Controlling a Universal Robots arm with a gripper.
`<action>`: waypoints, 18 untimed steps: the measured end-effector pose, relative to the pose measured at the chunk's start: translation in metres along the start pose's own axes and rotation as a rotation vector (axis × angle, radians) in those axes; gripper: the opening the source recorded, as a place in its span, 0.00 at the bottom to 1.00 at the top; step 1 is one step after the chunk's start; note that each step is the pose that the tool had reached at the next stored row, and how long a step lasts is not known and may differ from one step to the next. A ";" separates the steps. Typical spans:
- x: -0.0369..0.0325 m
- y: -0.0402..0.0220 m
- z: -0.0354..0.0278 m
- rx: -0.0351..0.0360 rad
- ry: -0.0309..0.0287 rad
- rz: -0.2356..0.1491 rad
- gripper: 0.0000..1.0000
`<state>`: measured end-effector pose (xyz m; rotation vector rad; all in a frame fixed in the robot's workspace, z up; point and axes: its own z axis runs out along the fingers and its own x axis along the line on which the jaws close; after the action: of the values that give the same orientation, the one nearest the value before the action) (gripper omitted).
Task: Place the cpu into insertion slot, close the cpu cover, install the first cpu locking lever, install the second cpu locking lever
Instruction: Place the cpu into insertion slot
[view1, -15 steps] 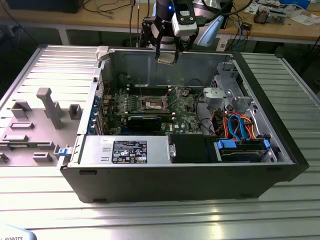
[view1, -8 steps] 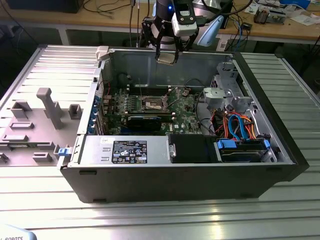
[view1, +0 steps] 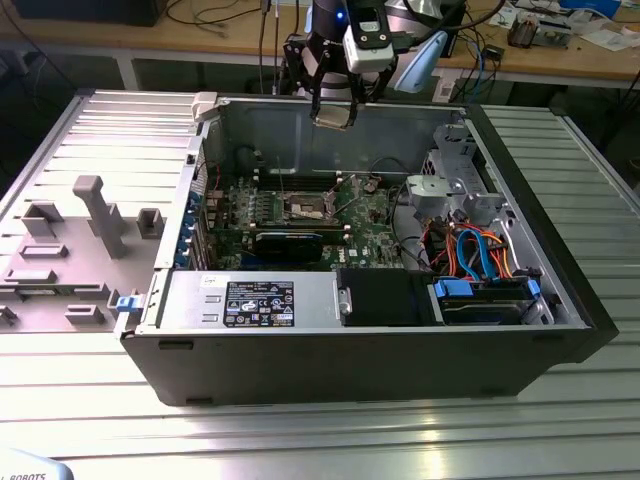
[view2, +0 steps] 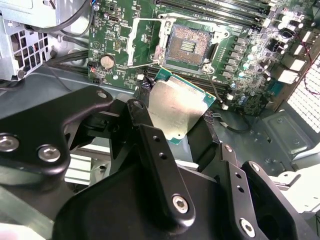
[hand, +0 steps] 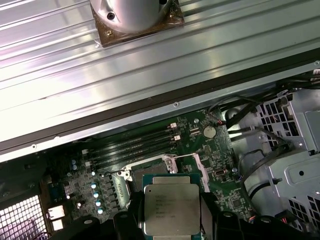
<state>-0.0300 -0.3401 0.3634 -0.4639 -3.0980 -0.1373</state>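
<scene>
Gripper (view2: 175, 119) w/ 1 cpu (view2: 177, 107); 1 slot (view2: 188, 46)

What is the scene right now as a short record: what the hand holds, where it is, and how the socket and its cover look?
holding: the hand is shut on the cpu, gripping its edges
cpu position: up in the air over the open computer case, not touching the green board
insertion slot: the insertion slot is empty, its dark centre exposed
cpu cover: the cpu cover is swung open beside the slot
task state: cpu not yet seated
</scene>
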 end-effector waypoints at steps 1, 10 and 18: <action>0.0000 0.0000 0.0000 0.0000 -0.0002 0.002 0.54; 0.0000 0.0000 0.0000 -0.0007 -0.0033 0.039 0.54; 0.0000 -0.0001 0.0006 -0.0024 -0.0119 0.138 0.54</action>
<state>-0.0300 -0.3402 0.3628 -0.6785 -3.0644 -0.1375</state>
